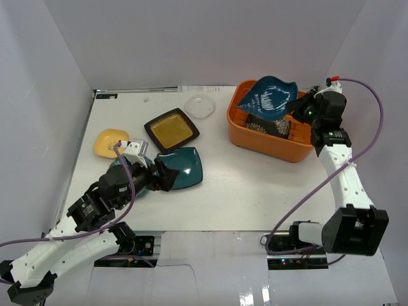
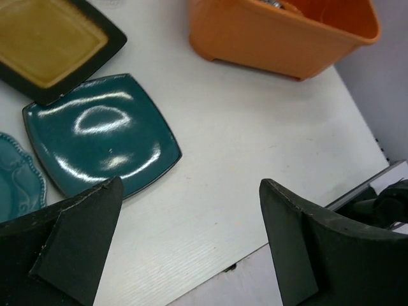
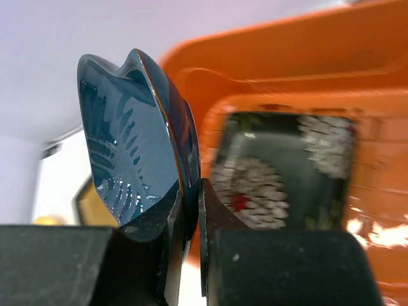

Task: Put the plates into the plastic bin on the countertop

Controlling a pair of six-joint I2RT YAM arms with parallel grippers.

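Right wrist: blue leaf-shaped plate (image 3: 137, 146) between right jaws, over orange bin (image 3: 287, 64)

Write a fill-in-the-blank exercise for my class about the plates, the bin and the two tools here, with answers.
1. The right tool is shut on the ____ leaf-shaped plate, held on edge over the orange plastic bin.
2. The dark square plate lying in the bin bears a ____ pattern.
3. The left tool is ____, above the countertop near the teal square plate.
4. The black-rimmed square plate on the countertop has an ____ centre.
Answers: blue; floral; open; amber.
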